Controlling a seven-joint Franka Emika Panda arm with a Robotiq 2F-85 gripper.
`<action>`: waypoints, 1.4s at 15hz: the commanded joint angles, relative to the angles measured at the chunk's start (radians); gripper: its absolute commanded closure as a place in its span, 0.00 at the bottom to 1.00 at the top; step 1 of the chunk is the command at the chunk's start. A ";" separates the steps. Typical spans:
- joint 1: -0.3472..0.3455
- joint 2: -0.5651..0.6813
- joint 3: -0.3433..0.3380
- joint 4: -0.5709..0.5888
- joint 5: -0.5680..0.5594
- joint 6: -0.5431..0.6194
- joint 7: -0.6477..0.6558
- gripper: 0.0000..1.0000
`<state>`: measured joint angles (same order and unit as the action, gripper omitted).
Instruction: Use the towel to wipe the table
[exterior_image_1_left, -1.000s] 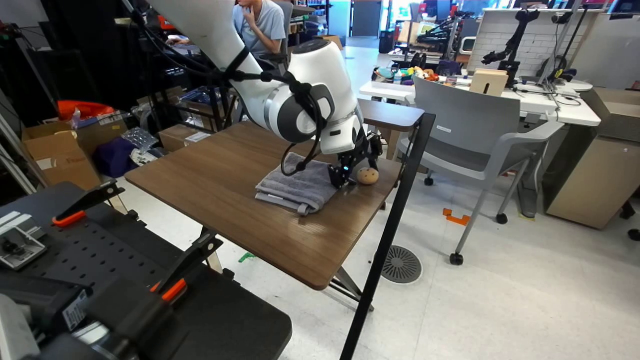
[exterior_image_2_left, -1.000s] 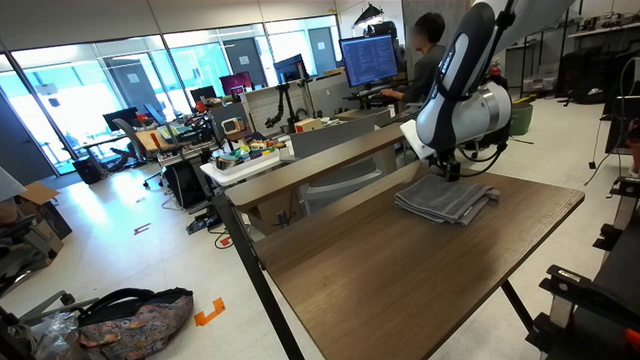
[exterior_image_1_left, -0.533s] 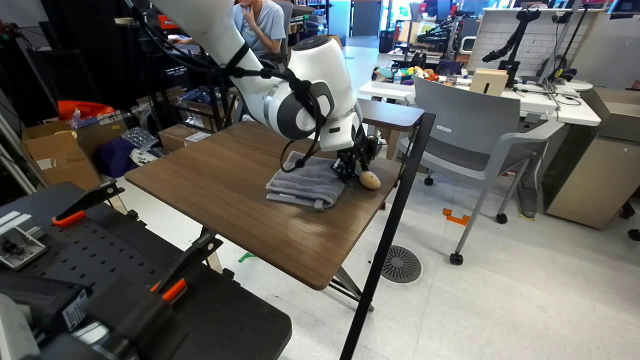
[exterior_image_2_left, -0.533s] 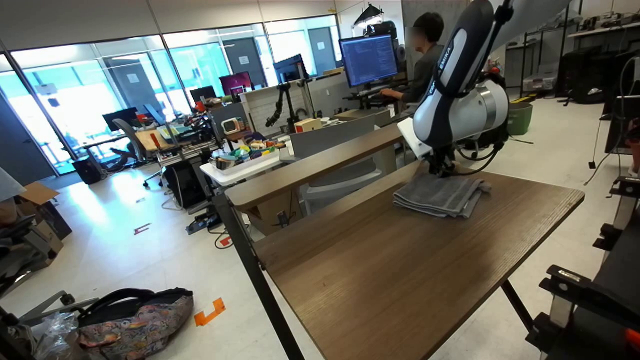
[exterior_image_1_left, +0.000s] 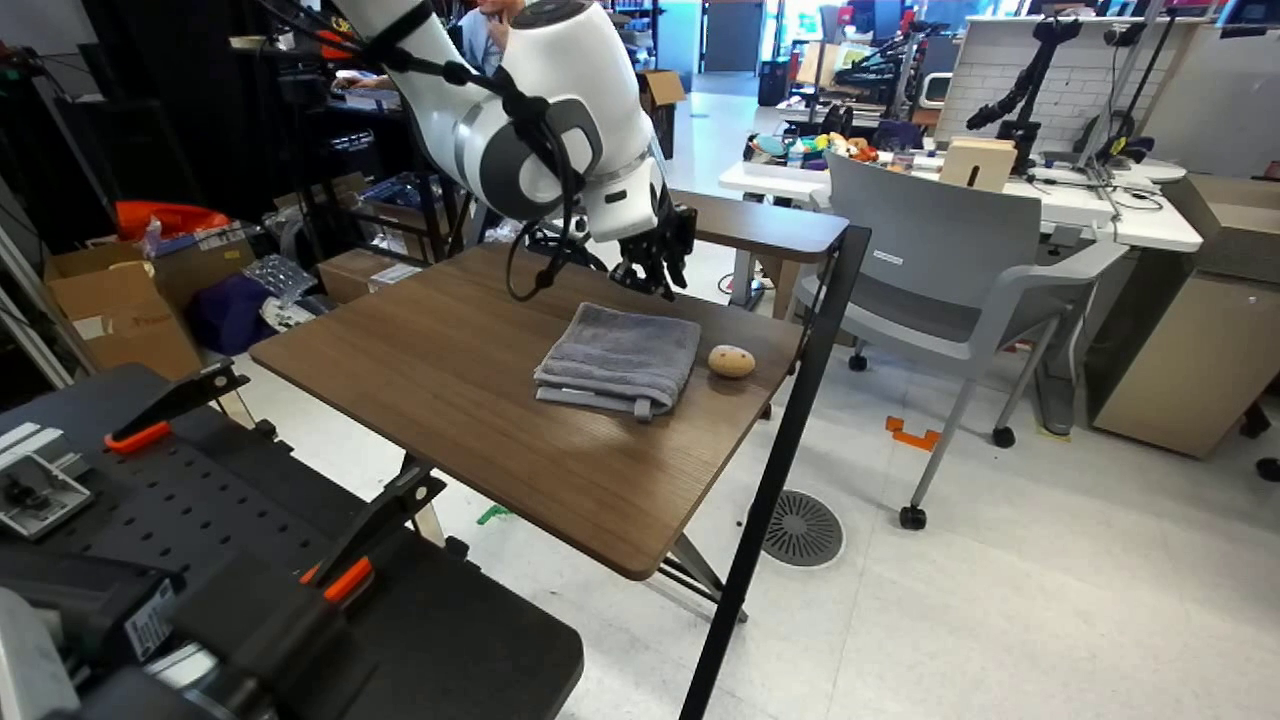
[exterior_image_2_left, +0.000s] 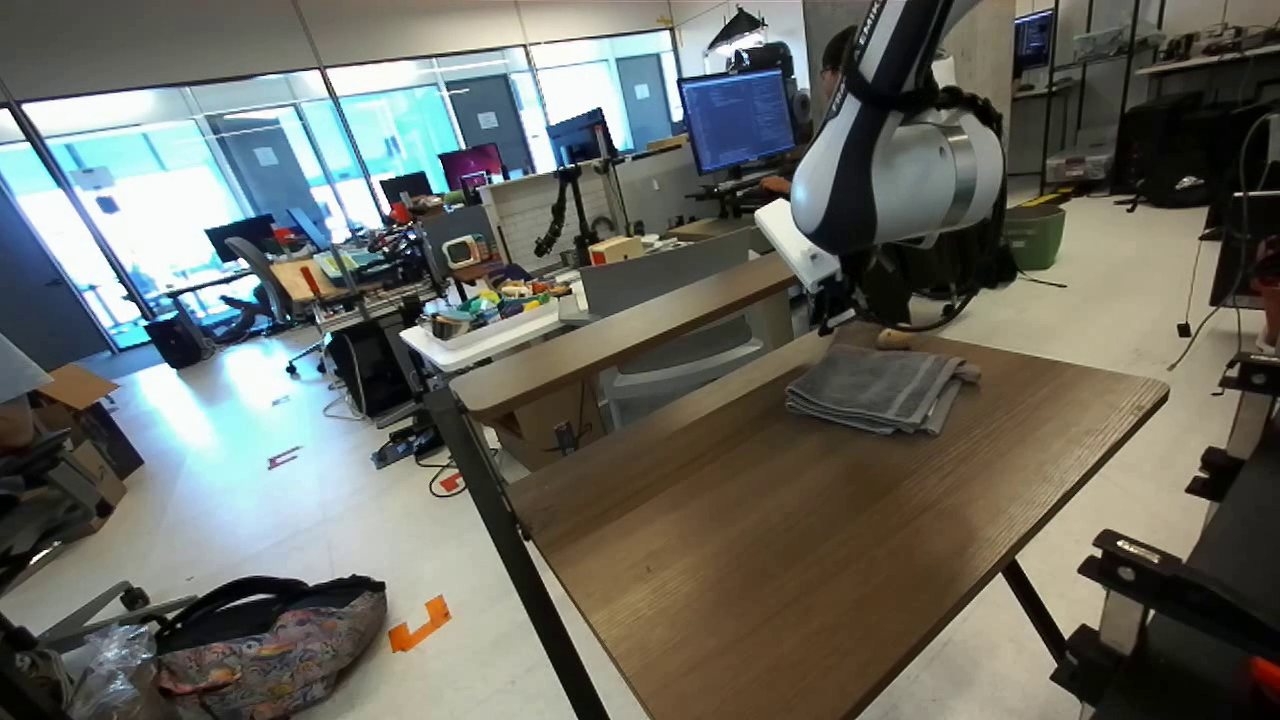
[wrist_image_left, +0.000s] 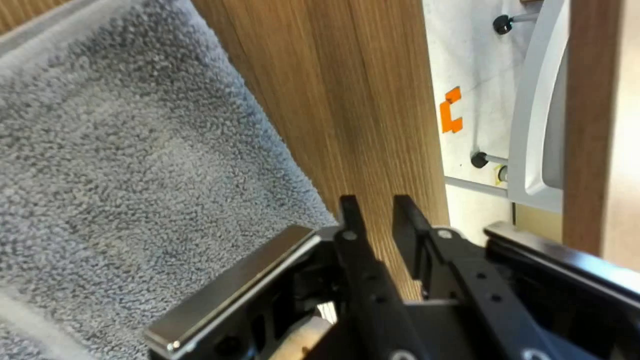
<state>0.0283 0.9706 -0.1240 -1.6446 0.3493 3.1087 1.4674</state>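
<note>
The grey towel (exterior_image_1_left: 620, 355) lies folded on the brown wood-grain table (exterior_image_1_left: 430, 345), and shows in both exterior views. A large part of the towel (wrist_image_left: 125, 150) fills the left of the wrist view. My gripper (exterior_image_1_left: 668, 288) hangs above the table, past the towel's far edge and touching neither. In the wrist view the gripper (wrist_image_left: 375, 201) has a narrow gap between its fingertips, with bare wood visible through it and nothing held. The left finger's tip overlaps the towel's edge in that view, but the two are apart in height.
A small tan ball (exterior_image_1_left: 732, 361) rests on the table beside the towel. A black post (exterior_image_1_left: 790, 450) rises at the table's edge, near a grey chair (exterior_image_1_left: 935, 230). A narrower brown table (exterior_image_2_left: 640, 335) runs along one side. Black clamps (exterior_image_1_left: 375, 520) sit on the dark bench.
The gripper was down at the towel's edge by the ball; it has risen and moved away from both, its fingers closer together. The towel slid slightly towards the ball, which has turned a little.
</note>
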 joint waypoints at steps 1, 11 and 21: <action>0.012 -0.106 -0.020 -0.125 0.020 0.017 -0.041 0.45; 0.040 -0.127 -0.193 -0.166 0.003 -0.095 0.015 0.00; 0.050 -0.011 -0.203 -0.073 -0.009 -0.174 0.095 0.00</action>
<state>0.0680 0.9134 -0.3056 -1.7792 0.3479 2.9702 1.5134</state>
